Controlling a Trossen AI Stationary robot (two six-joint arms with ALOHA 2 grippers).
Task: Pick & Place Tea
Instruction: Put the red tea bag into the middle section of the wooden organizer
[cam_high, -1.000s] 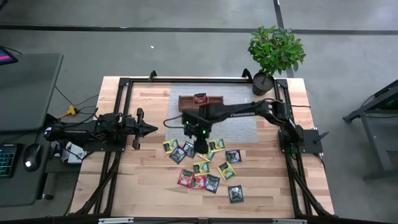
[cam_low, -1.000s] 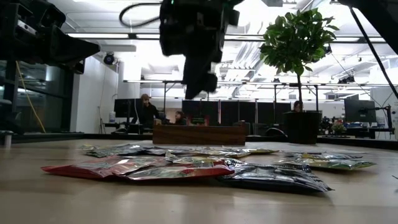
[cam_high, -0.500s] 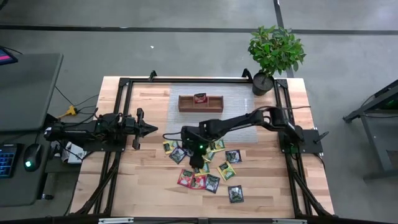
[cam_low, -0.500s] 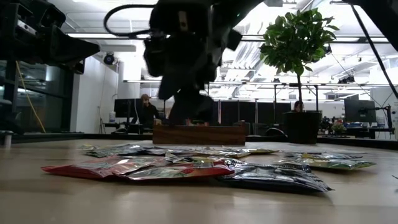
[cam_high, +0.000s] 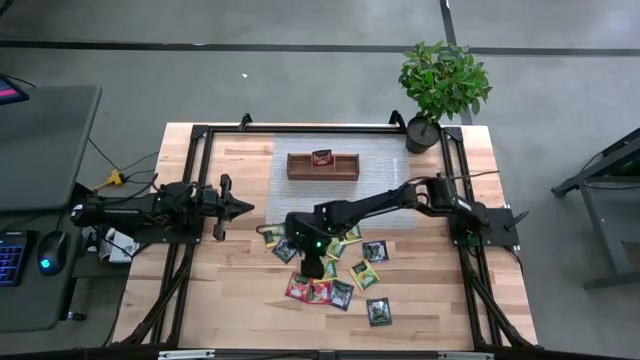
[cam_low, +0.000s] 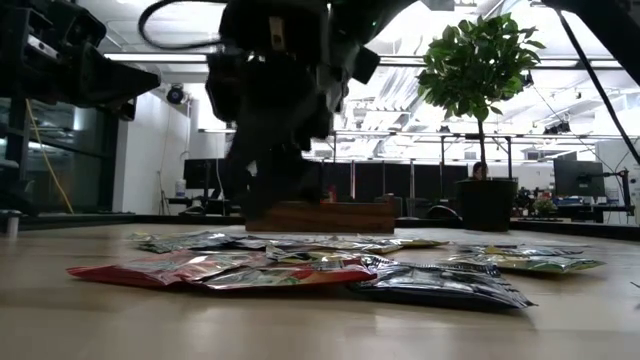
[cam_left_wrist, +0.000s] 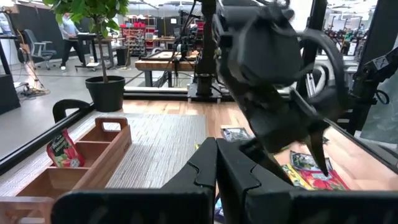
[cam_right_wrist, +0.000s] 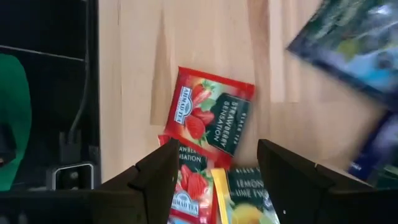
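On the wooden surface (cam_high: 230, 290) we're seeing one packet (cam_high: 322, 158) in the tray (cam_high: 300, 167); right tool (cam_high: 309, 262), fingers apart, is hovering over the loose tea (cam_high: 340, 272); left tool (cam_high: 240, 208) is together.

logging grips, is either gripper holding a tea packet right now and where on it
Nothing is held. The right gripper hangs open above the red tea packets; the left gripper, shut, waits off to the side.

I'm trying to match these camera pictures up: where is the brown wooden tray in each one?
High view: wooden tray at the table's far middle.
Low view: centre of the picture, far back.
Left wrist view: lower left.
Right wrist view: not in it.
Shared landmark: the potted plant, off one end of the tray in the other three views.
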